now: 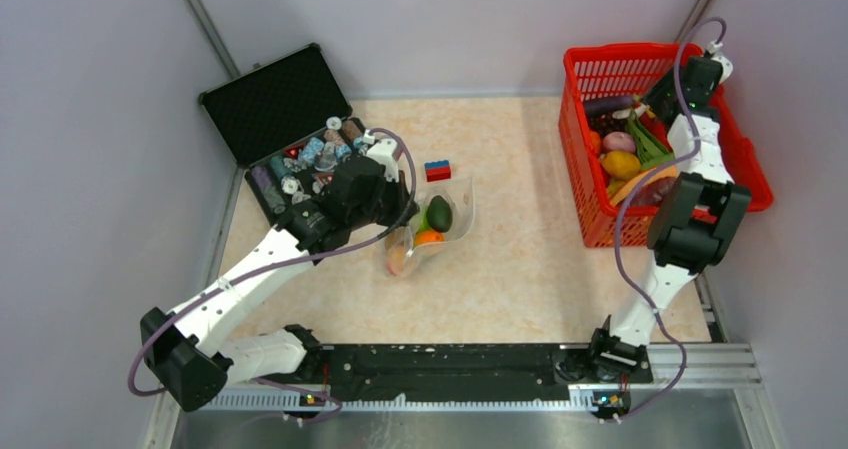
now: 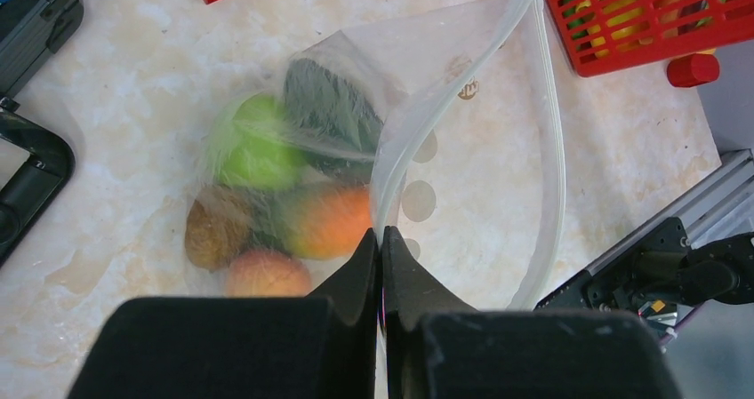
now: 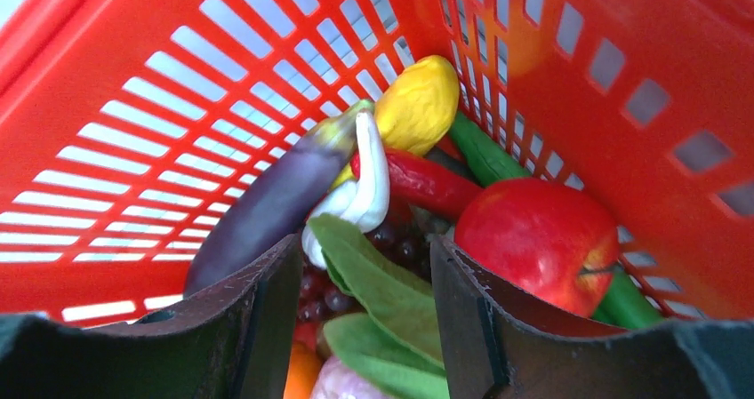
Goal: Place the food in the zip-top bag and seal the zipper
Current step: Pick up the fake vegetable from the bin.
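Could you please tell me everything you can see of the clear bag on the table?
The bag is clear, crinkly plastic, held up by its rim. Its mouth gapes open, with the whitish zipper unsealed along the rim. Inside sit food pieces: green, dark green, orange, brown and peach. The left hand is shut on one lip of the mouth.
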You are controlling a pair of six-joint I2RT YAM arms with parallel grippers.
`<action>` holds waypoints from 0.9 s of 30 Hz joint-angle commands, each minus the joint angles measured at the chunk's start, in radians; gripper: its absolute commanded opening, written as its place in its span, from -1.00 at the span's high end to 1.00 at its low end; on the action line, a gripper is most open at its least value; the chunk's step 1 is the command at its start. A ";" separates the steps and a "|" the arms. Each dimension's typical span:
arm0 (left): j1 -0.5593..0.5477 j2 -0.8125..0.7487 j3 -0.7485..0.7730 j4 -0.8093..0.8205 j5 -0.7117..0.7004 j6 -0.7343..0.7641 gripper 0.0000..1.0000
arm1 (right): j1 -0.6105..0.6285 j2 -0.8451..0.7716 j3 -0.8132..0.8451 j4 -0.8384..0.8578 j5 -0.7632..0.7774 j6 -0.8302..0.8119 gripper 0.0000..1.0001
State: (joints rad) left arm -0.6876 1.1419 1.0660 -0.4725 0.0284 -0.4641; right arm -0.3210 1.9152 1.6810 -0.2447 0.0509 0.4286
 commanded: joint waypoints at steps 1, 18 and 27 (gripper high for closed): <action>0.006 0.008 0.033 0.020 -0.010 0.025 1.00 | -0.012 0.074 0.120 0.018 -0.019 -0.004 -0.07; 0.022 0.050 0.049 0.018 -0.005 0.024 1.00 | -0.006 0.368 0.441 -0.042 -0.042 -0.016 0.10; 0.022 0.036 0.038 0.015 -0.019 0.007 1.00 | -0.002 0.413 0.455 -0.069 -0.068 -0.034 0.50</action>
State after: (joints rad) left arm -0.6701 1.1877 1.0737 -0.4759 0.0265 -0.4503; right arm -0.3237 2.3150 2.0972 -0.3073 0.0116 0.4099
